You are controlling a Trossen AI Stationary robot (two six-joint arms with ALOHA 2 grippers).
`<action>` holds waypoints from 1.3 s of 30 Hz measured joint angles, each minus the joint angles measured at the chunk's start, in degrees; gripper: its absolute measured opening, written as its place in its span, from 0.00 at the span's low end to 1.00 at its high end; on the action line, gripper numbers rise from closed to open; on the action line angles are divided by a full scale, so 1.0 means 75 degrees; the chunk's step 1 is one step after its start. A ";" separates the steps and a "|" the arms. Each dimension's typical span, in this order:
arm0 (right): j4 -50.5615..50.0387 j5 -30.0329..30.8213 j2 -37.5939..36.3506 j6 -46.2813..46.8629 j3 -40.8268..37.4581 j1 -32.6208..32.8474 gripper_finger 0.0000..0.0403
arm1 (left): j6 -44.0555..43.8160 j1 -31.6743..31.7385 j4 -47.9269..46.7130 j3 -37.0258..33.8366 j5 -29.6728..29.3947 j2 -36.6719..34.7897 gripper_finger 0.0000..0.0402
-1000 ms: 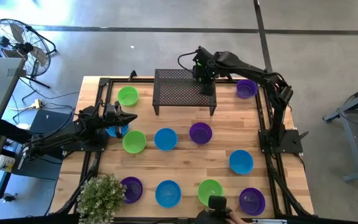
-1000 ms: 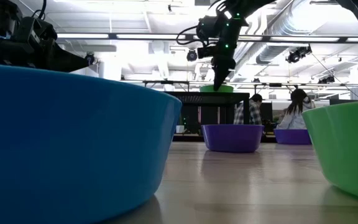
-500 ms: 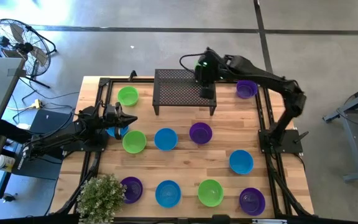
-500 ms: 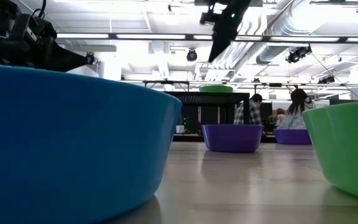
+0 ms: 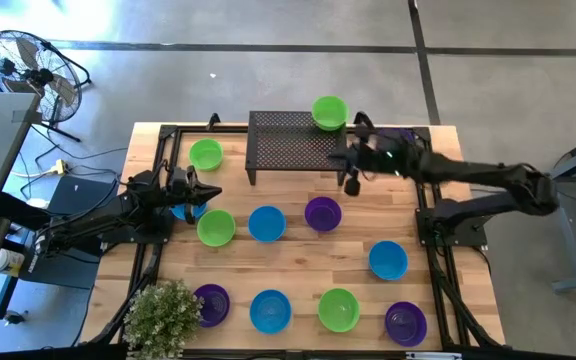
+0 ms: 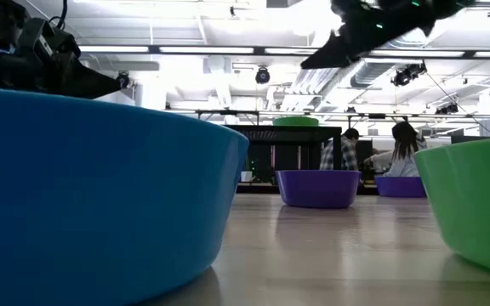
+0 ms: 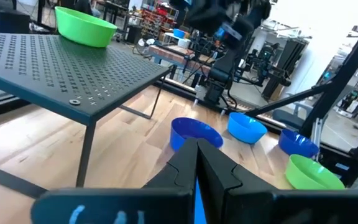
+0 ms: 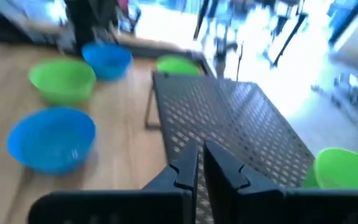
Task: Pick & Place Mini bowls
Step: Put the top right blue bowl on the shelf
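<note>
A green mini bowl (image 5: 329,112) rests on its base on the far right corner of the black perforated rack (image 5: 293,142); it also shows in the right wrist view (image 8: 344,168) and the left wrist view (image 7: 82,28). My right gripper (image 5: 351,178) is shut and empty, in the air just off the rack's near right corner. My left gripper (image 5: 208,190) is shut and empty at the table's left, above a blue bowl (image 5: 182,209). Other green, blue and purple bowls stand scattered on the table.
Bowls on the table: green (image 5: 205,154), green (image 5: 216,227), blue (image 5: 266,223), purple (image 5: 322,213), blue (image 5: 388,260), and a near row of purple (image 5: 211,303), blue (image 5: 270,310), green (image 5: 338,309), purple (image 5: 405,322). A potted plant (image 5: 163,315) stands at the near left corner.
My right gripper has risen from the green bowl on the rack, then swung toward the table's right and near edges, tipping toward level. The green bowl stays on the rack's far right corner, now uncovered in the high view.
</note>
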 joint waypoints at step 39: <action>0.3458 0.0399 -0.2291 0.0028 -0.3789 0.0301 0.01 | 0.1495 -0.2644 -0.0788 0.4013 -0.2222 0.6226 0.01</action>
